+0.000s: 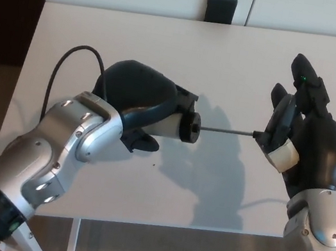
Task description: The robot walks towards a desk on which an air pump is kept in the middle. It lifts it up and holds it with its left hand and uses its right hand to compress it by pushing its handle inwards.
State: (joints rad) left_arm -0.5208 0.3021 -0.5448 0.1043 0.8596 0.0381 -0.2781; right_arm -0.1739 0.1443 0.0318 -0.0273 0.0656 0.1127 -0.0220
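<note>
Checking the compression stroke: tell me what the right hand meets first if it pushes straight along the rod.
Likely the pump's black end cap, held by the left hand; the right hand presses the handle, with bare rod between.
</note>
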